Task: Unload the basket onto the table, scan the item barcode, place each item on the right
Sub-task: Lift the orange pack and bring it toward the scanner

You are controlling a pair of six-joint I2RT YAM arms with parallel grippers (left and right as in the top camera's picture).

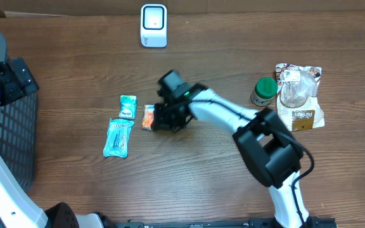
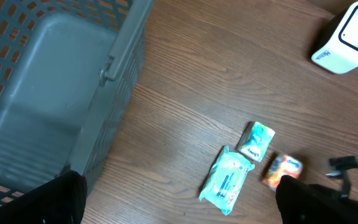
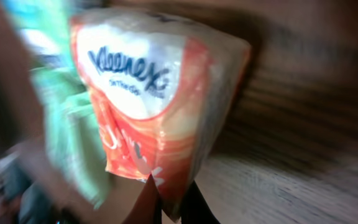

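An orange and white Kleenex tissue pack (image 3: 154, 93) fills the right wrist view. My right gripper (image 3: 171, 202) is shut on its lower edge, with the wrapper pinched between the two dark fingertips. From overhead the pack (image 1: 147, 116) lies mid-table just left of the right gripper (image 1: 160, 119). The white barcode scanner (image 1: 153, 25) stands at the table's far edge, and shows in the left wrist view as the scanner (image 2: 350, 34). My left gripper (image 2: 179, 205) hangs open above the table beside the basket, holding nothing. No barcode is visible.
Two green tissue packs (image 1: 127, 106) (image 1: 118, 137) lie left of the orange pack. A grey basket (image 1: 11, 126) stands at the table's left edge. A green-lidded jar (image 1: 264, 91) and a bagged snack (image 1: 300, 95) sit at the right.
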